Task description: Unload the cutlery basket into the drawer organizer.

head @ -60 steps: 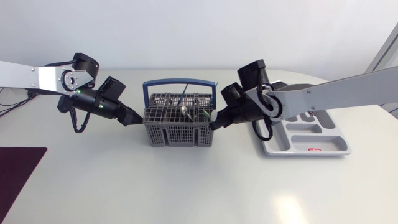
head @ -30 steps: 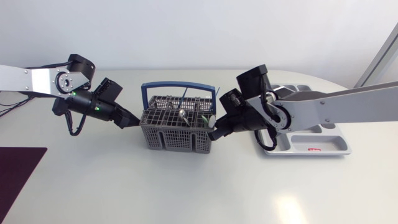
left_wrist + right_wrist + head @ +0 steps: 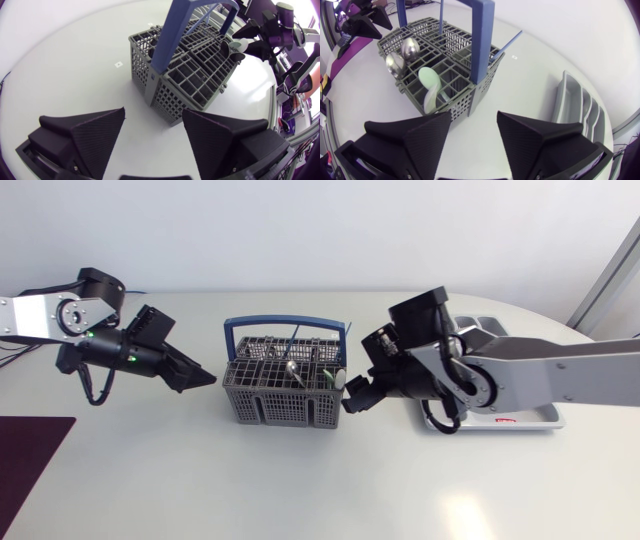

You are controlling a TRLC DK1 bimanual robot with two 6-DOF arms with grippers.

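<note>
White tabletop (image 3: pixel 300 480): left gripper (image 3: pixel 207 379), right gripper (image 3: pixel 348 400) flank the cutlery basket (image 3: pixel 285 398), fingers open. Spoons (image 3: pixel 410 48) look stiff, slick; pinch necks.

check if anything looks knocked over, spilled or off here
Nothing stands out. The cutlery basket stands upright with the spoons inside it, the drawer organizer lies flat on the table, and the left tool and right tool are open, holding nothing.

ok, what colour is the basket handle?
Blue handle on a grey cutlery basket; it shows best in the right wrist view.
</note>
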